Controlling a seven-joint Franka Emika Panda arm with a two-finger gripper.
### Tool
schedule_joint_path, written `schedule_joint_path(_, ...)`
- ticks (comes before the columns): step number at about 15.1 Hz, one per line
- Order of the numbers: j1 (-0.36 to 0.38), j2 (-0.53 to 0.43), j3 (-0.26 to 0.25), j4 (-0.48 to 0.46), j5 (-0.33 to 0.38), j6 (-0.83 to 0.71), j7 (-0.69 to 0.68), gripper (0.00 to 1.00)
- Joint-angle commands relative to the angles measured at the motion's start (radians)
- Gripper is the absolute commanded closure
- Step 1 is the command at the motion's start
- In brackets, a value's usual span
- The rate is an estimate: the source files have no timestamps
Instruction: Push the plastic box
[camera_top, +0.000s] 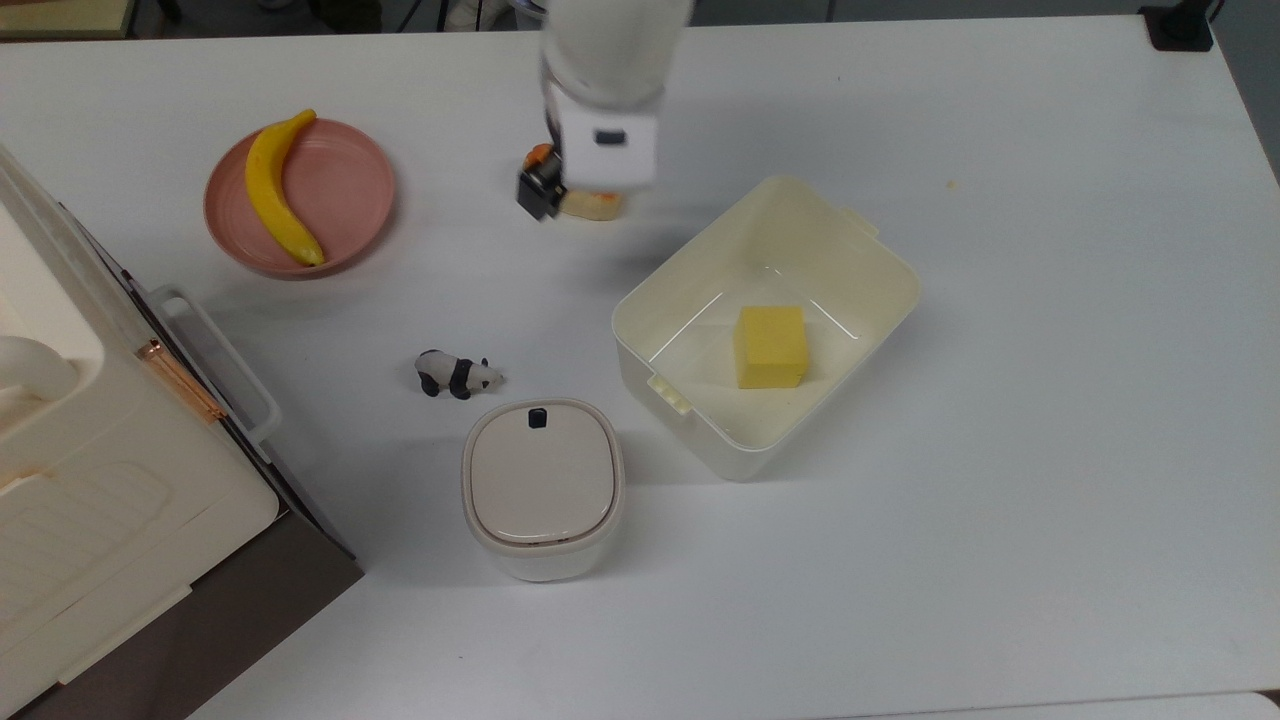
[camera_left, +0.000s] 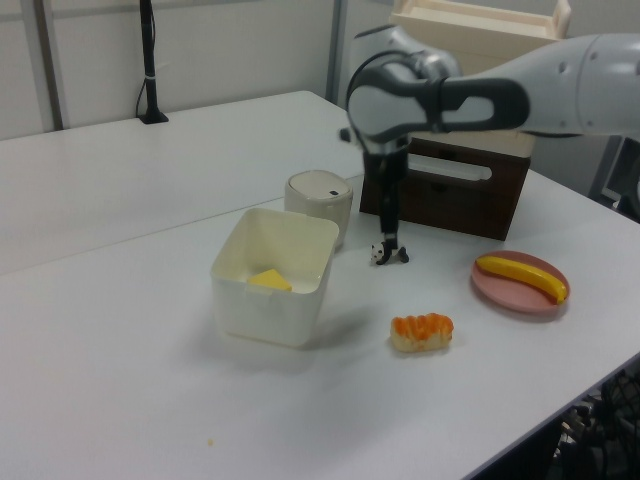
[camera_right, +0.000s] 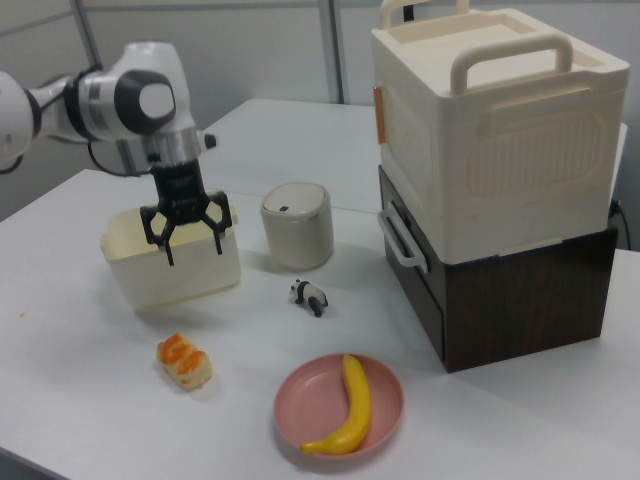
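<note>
The plastic box (camera_top: 860, 265) is a cream-white lidless tub standing askew at the table's middle, with a yellow cube (camera_top: 770, 345) inside. In the right view my gripper (camera_right: 194, 255) hangs open and empty in front of the box (camera_right: 190, 288), its black fingers pointing down. From the top view the white hand covers most of an orange-topped sushi piece (camera_top: 595, 207), just up and to the left of the box's corner, and one black finger (camera_top: 537, 195) pokes out. The left view shows the gripper (camera_left: 388, 238) edge-on, between the box (camera_left: 265, 315) and the brown crate.
A lidded squarish canister (camera_top: 542, 487) with a black button stands close to the box's near-left corner, and a toy panda (camera_top: 456, 374) lies beside it. A pink plate (camera_top: 350, 170) holds a banana (camera_top: 278, 190). A big cream storage bin (camera_top: 80, 480) sits on a brown crate at the top view's left.
</note>
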Motion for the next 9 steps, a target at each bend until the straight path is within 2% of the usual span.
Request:
schedule_joint_path(1,0.058,0.072,-0.012,-0.001,-0.024,0.083,0.007,0.14)
schedule_joint_path(6,0.13,0.147,-0.032,0.069,-0.024,0.187,0.093,0.12)
schedule_joint_path(9,0.154,0.171,-0.032,0.072,-0.031,0.265,0.136,0.05)
